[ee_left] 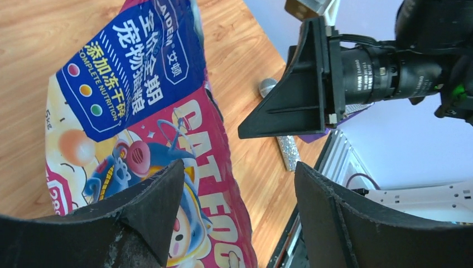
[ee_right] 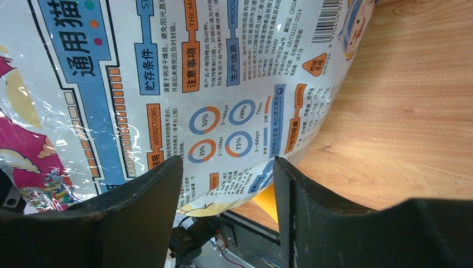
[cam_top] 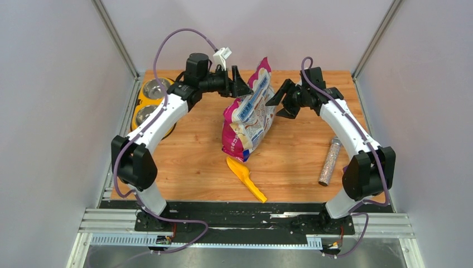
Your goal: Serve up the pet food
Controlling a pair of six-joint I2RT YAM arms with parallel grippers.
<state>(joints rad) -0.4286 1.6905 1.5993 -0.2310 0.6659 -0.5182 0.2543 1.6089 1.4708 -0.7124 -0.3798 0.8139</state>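
The bag (cam_top: 248, 117) stands mid-worktop toward the far edge, with the scoop (cam_top: 246, 178) before it. The tube (cam_top: 329, 162) lies near the right edge and two bowls (cam_top: 155, 88) sit in the far-left corner.

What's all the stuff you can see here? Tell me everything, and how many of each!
Cat food bag: one, pink, blue and white, standing tilted mid-table between the two grippers.
Scoop: one, yellow, lying on the table just in front of the bag.
Tube: one, speckled silver, lying on the table's right side.
Bowls: two, shiny metal, in a yellow holder at the far left edge.
Table: one, light brown wood.
Arms: two, white and black with purple cables, bolted at the near edge.
Left gripper: one, black, open, beside the bag's top.
Right gripper: one, black, open, facing the bag's printed back.
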